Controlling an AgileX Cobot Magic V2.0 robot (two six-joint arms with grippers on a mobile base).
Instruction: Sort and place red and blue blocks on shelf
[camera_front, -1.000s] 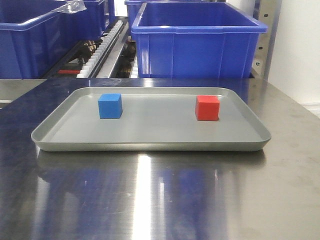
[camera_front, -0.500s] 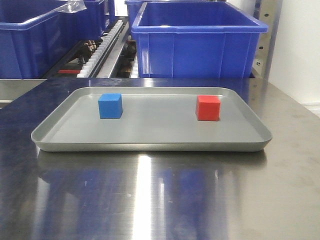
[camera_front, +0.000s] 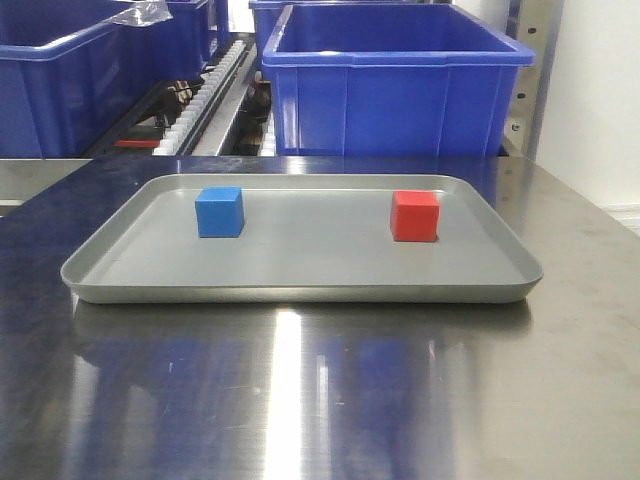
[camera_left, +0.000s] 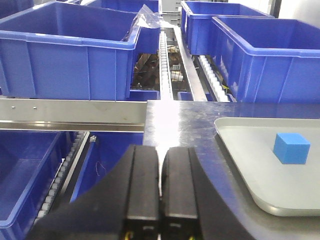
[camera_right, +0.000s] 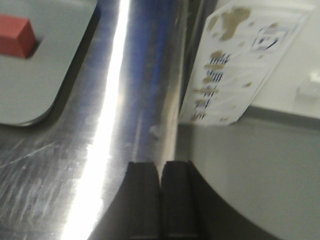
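Nothing has shifted: blue cube (camera_front: 220, 211) and red cube (camera_front: 414, 216) sit well apart on grey tray (camera_front: 300, 292), on steel worktop (camera_front: 300, 400). Closed and empty: left end effector (camera_left: 160, 155), right end effector (camera_right: 160, 167).

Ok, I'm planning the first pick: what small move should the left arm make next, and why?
Probably open the left end effector and swing it right toward the small bright blue cube. The end effector is shut and hangs left of the shallow grey metal tray, while the cube sits untouched on that tray.
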